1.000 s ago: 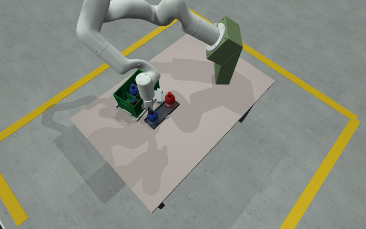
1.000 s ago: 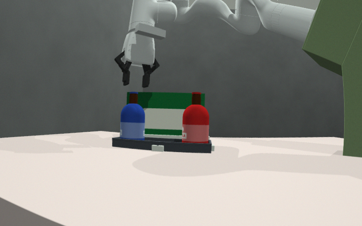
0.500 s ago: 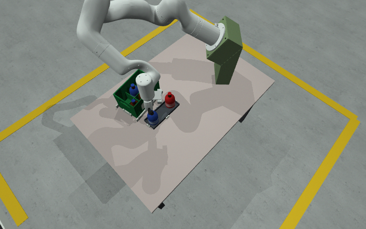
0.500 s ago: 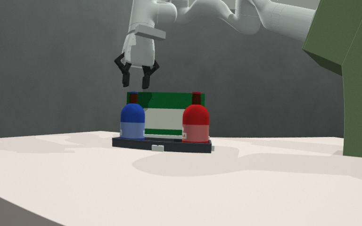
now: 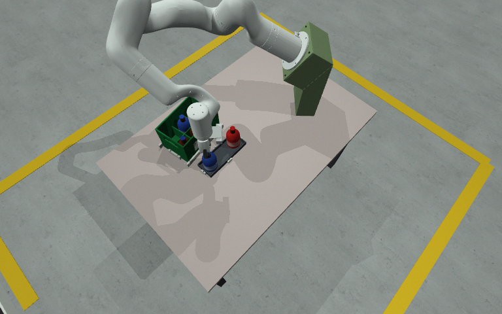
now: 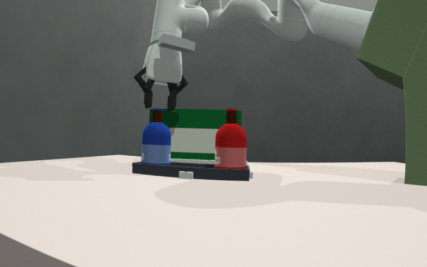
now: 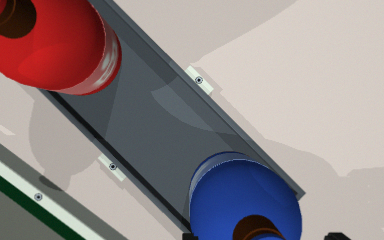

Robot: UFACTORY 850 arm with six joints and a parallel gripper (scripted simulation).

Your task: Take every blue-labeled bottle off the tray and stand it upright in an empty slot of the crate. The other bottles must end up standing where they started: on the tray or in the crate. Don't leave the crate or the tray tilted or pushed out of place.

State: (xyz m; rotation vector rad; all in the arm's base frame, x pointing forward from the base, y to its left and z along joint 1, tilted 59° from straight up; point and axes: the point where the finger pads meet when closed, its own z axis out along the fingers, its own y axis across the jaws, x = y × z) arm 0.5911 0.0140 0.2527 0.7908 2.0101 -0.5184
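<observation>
The tool (image 6: 159, 104) hangs with fingers apart and empty just above the blue bottle (image 6: 156, 141), which stands in the tray (image 6: 201, 172) beside the crate (image 5: 167, 139), near the counter's (image 5: 281, 163) left edge. The step in hand looks like the descent for the pick; next the fingers must straddle the neck and close.

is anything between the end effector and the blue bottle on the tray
Nothing visible. The open end effector hangs right above the cap of the blue bottle, fingertips about level with the cap top and not touching it. The red bottle stands at the tray's far end, away from this path.
</observation>
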